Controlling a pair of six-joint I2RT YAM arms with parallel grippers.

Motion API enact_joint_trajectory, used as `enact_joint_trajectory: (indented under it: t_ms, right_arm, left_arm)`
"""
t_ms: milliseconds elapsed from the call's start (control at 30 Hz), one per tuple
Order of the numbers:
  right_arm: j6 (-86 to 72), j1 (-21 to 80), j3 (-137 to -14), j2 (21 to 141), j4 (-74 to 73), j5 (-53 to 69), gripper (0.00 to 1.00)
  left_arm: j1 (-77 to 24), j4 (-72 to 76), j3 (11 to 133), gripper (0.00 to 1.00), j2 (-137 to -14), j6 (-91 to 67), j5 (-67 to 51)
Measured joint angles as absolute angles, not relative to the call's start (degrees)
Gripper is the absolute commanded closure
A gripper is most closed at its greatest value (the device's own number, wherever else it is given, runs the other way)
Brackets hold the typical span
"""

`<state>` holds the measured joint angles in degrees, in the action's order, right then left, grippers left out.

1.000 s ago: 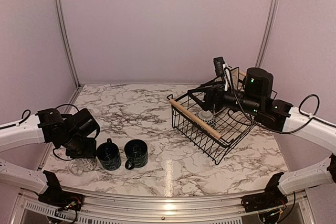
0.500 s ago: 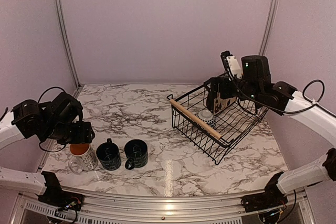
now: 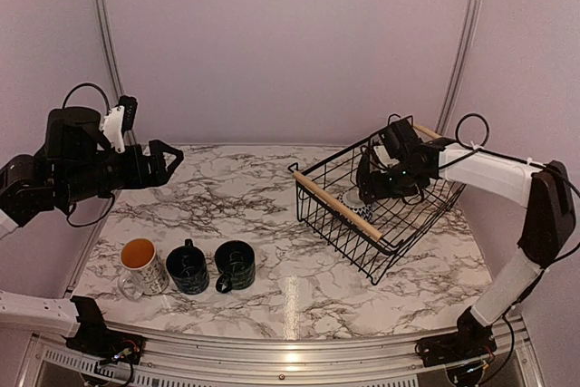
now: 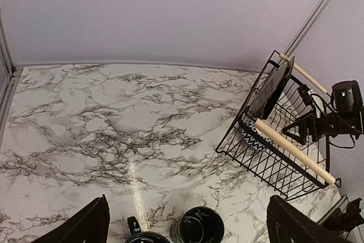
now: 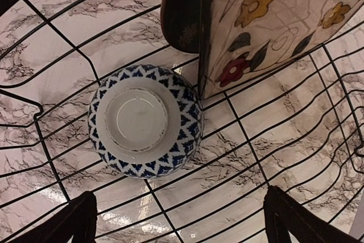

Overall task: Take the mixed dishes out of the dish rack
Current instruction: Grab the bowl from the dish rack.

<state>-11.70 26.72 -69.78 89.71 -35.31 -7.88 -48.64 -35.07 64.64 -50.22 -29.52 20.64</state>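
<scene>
Left tool (image 3: pixel 168 165) hangs spread apart above the bench (image 3: pixel 254 189), well off the white mug (image 3: pixel 143 271). Right tool (image 5: pixel 179 200), also apart, hovers in the dish rack (image 3: pixel 340 207) over the upturned bowl (image 5: pixel 145 120).

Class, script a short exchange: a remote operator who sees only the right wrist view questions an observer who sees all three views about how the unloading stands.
Operator: I see a blue-and-white patterned bowl upside down beside a flowered square plate. Any mugs in the black wire dish rack?
Observer: None shows there. A white mug with orange inside and two dark mugs stand in a row on the marble table.
Operator: And the left tool?
Observer: Its fingers are spread and empty, raised over the table's left side, clear of the mugs.
</scene>
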Motion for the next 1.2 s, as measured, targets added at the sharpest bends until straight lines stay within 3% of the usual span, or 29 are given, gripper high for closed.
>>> enact_joint_trajectory:
  t_ms: [100, 400, 600, 933, 1200]
  right_arm:
    - [-12.8, 26.7, -72.0, 93.8, -37.1, -6.8, 0.08]
    - [-14.5, 27.6, -75.2, 98.8, -37.5, -3.5, 0.09]
    - [-14.1, 29.0, -79.5, 103.1, -37.4, -4.6, 0.2]
    - [-13.5, 29.1, -81.7, 106.5, -37.6, -5.3, 0.4]
    - [-13.4, 29.6, -83.0, 108.1, -37.8, -5.8, 0.47]
  left_arm:
    - [-48.6, -29.8, 66.7, 0.01, -54.3, -25.2, 18.7]
    - [-48.6, -20.7, 69.2, 0.01, -59.4, -14.6, 15.7]
    - [-48.6, -17.5, 60.7, 0.01, -56.8, -11.5, 15.9]
    - [-48.6, -15.6, 59.6, 0.01, -55.2, -10.0, 16.7]
    - [-48.6, -14.8, 58.7, 0.01, -55.0, -9.8, 17.1]
